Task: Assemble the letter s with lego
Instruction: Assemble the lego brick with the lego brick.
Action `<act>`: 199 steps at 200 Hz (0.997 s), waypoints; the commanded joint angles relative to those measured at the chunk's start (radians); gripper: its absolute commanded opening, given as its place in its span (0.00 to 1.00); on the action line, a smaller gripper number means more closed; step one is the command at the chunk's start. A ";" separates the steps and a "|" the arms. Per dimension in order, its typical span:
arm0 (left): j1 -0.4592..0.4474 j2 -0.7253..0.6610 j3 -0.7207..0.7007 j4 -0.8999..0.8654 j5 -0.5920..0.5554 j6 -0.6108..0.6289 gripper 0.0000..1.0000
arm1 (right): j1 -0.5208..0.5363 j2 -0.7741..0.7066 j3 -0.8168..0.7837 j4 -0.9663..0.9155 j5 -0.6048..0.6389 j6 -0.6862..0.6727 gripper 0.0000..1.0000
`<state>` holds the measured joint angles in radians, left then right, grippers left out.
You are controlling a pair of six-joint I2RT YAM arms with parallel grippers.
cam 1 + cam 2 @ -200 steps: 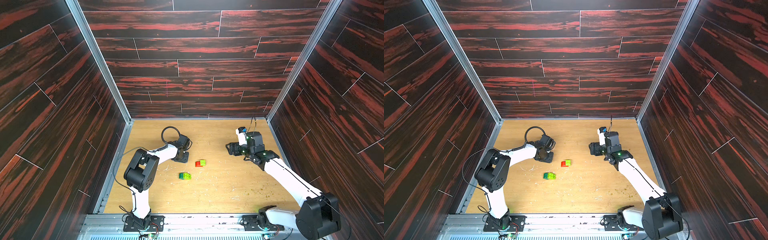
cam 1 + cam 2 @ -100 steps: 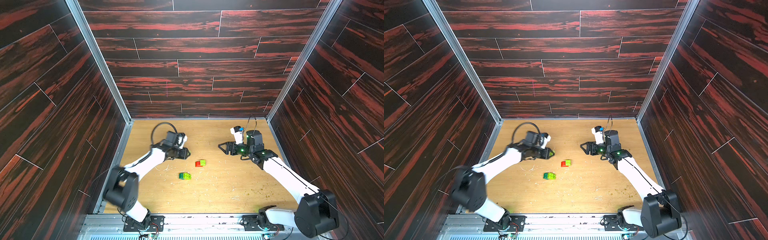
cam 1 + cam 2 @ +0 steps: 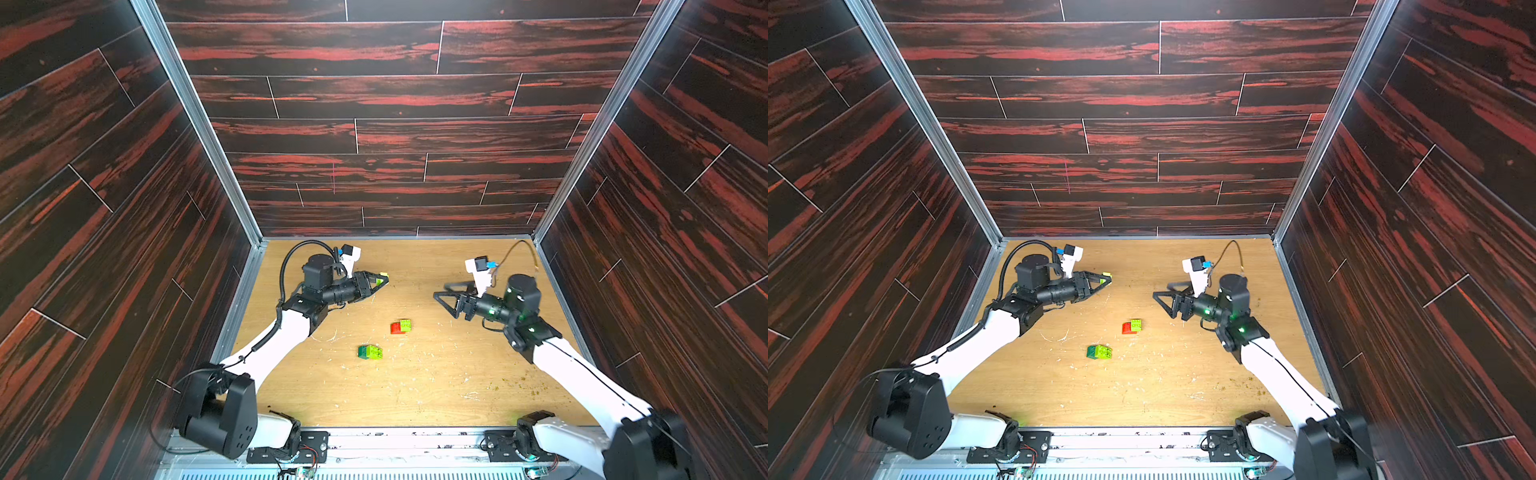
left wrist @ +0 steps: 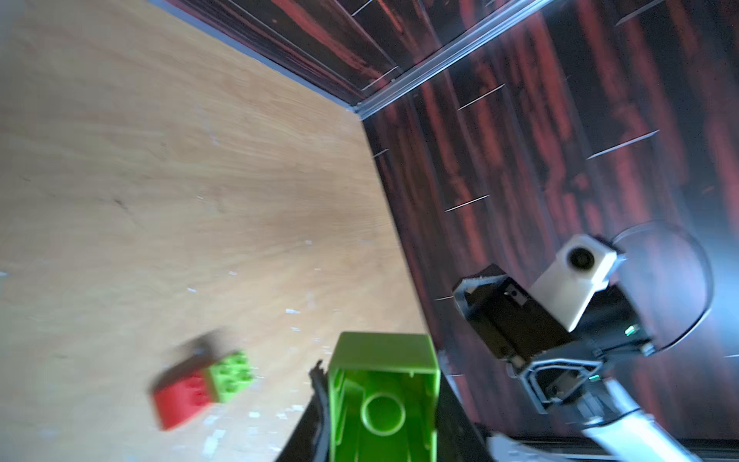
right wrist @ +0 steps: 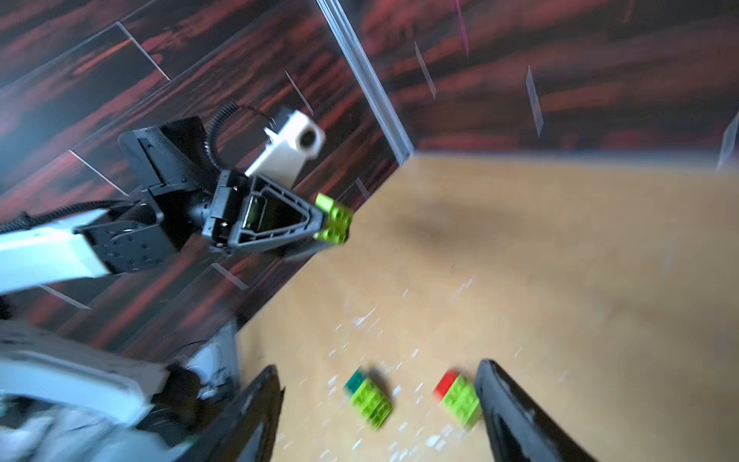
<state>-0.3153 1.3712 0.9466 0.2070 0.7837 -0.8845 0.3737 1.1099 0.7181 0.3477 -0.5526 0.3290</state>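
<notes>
Right wrist view: lime brick (image 5: 334, 218) clamped in left gripper (image 5: 321, 219), studs outward; right gripper (image 5: 380, 366) wide apart.

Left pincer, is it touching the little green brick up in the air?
Touching. The right wrist view shows the lime green brick clamped between the tips of the left pincer, above the wooden floor.

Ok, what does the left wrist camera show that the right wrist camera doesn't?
Only left wrist: the hollow underside of the held lime green brick, and the right arm's white camera. Only right wrist: the dark green and lime pair, and the left claw seen from outside, shut on that brick, studs showing. Both: that brick, and the red and lime pair on the wooden table.
</notes>
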 commanded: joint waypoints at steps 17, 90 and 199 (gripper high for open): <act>-0.008 -0.092 0.001 0.034 0.097 -0.232 0.27 | 0.146 -0.022 -0.001 0.129 0.185 -0.323 0.81; -0.106 -0.121 0.037 0.050 0.185 -0.346 0.26 | 0.198 0.070 -0.037 0.446 -0.034 -0.474 0.75; -0.131 -0.198 0.027 0.076 0.194 -0.390 0.26 | 0.267 0.212 0.011 0.594 -0.034 -0.458 0.74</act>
<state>-0.4393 1.2152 0.9833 0.2462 0.9642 -1.2652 0.6437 1.2911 0.7464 0.8307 -0.5938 -0.1543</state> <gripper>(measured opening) 0.347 0.734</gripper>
